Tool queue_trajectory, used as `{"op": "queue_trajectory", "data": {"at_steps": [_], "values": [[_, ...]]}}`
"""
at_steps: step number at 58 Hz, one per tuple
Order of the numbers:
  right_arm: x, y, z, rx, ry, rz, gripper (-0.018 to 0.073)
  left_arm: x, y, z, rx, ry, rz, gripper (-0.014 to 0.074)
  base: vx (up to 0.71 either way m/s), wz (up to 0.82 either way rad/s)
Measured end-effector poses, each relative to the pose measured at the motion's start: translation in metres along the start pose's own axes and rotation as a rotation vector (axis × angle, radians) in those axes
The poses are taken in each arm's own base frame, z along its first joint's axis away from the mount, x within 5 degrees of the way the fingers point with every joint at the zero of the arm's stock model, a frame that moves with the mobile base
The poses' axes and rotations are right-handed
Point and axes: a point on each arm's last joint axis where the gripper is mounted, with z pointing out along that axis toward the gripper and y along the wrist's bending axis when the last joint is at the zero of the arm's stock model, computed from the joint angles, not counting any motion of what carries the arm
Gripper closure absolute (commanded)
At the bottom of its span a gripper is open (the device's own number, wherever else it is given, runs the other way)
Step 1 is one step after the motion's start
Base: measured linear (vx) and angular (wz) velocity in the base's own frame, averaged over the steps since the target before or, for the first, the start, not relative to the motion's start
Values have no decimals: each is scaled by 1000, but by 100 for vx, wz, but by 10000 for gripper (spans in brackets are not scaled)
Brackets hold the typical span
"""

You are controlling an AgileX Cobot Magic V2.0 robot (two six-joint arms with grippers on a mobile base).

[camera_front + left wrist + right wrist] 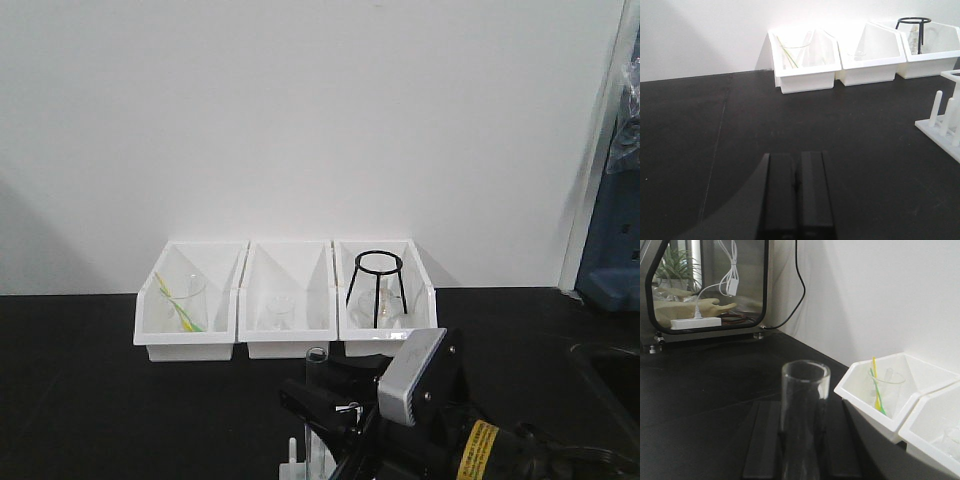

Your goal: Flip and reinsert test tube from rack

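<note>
In the exterior front-facing view, the right gripper (312,398) reaches in from the right at the bottom of the picture. Its dark fingers are closed onto the test tube (316,362). The tube stands upright, long axis vertical and crosswise to the fingers, open mouth above them. Just below and slightly left of the fingers, the pegs of the rack (292,455) poke into view. The picture cuts off the tube's lower end, so it cannot be told whether it has cleared its hole. Three white bins (290,346) sit well beyond the fingertips, against the wall.

In the left wrist-mounted view, the left gripper (796,200) is pressed shut on nothing. The rack lies ahead and far to the right of its fingers, well apart.

In the right wrist-mounted view, the tube rises between the two fingers (762,440), which appear to touch the glass on both sides, rim uppermost.

The right arm is plainly the nearer one. Judging by this, the flip calls for turning the tube end over end about the grip, once it is free of the rack below.
</note>
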Motion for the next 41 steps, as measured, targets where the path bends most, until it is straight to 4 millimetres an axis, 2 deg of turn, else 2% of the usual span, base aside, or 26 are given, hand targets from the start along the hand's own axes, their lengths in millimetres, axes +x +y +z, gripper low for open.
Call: {"op": "queue_trajectory", "data": {"at_steps": [32,41], "values": [[10,-9,0,17,-17,-35,568,0,0,0,0,0,0,602,0,0],[27,-9,5,-6,22,-5,568,0,0,0,0,0,0,602,0,0]]}}
